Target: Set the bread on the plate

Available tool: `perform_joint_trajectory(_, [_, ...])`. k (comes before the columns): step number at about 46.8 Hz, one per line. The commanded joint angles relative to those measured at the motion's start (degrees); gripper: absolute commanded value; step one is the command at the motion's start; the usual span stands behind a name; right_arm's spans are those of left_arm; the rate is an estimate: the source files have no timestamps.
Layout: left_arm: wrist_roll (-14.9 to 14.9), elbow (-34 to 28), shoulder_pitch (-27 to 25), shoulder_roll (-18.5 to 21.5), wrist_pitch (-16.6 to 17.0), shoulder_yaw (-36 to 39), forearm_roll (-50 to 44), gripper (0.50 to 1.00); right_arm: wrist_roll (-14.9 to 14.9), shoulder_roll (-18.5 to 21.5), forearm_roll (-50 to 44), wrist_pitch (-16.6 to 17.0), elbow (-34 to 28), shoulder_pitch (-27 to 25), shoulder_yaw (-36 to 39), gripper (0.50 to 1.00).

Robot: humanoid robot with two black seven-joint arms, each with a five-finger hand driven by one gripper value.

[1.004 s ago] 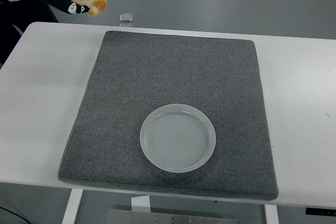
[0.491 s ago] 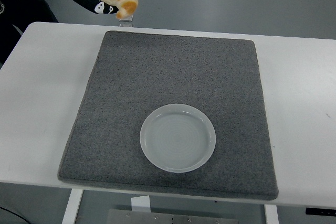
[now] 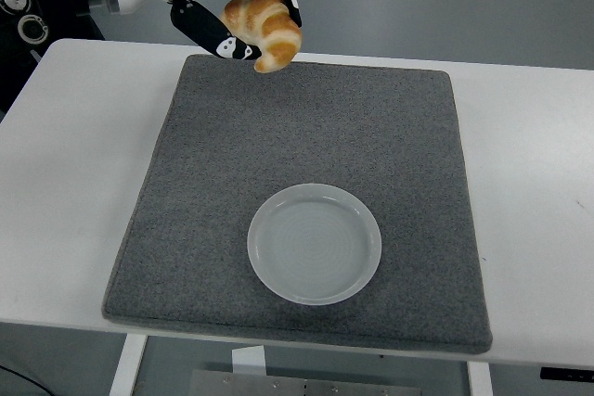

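Left hand w/ croissant moved right, now over mat's far edge.

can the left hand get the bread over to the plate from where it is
Probably yes: the left hand holds the bread above the grey mat's far edge, and nothing stands between it and the empty plate.

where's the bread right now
In the head view the bread is at the upper left, held in the left hand above the grey mat's far edge, well short of the plate.
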Motion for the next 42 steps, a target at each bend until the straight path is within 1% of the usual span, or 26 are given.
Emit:
perform_joint_trajectory(1, [-0.07,-0.75,0.03,-0.58,-0.02,0.03,0.09,0.500,0.01,0.00,0.01,0.00,0.03,0.00,0.00,0.952])
perform_joint_trajectory(7, [-0.16,-2.41,0.91,-0.59,-0.02,0.11,0.62,0.500,0.01,0.00,0.01,0.00,0.03,0.00,0.00,0.952])
perform_joint_trajectory(19, [-0.68,-5.58,4.60,-0.85,0.15,0.11,2.63,0.500,0.01,0.00,0.01,0.00,0.03,0.00,0.00,0.952])
perform_joint_trajectory(27, [-1.04,-5.58,7.50,-3.22,1.47,0.03,9.31,0.500,0.01,0.00,0.01,0.00,0.03,0.00,0.00,0.952])
perform_joint_trajectory(36, [-1.04,-5.49,11.28,-6.47,5.33,0.11,14.14,0.500,0.01,0.00,0.01,0.00,0.03,0.00,0.00,0.952])
perform_joint_trajectory(42, [-1.04,-5.23,13.30,-8.49,5.60,0.11,18.01,0.500,0.01,0.00,0.01,0.00,0.03,0.00,0.00,0.952])
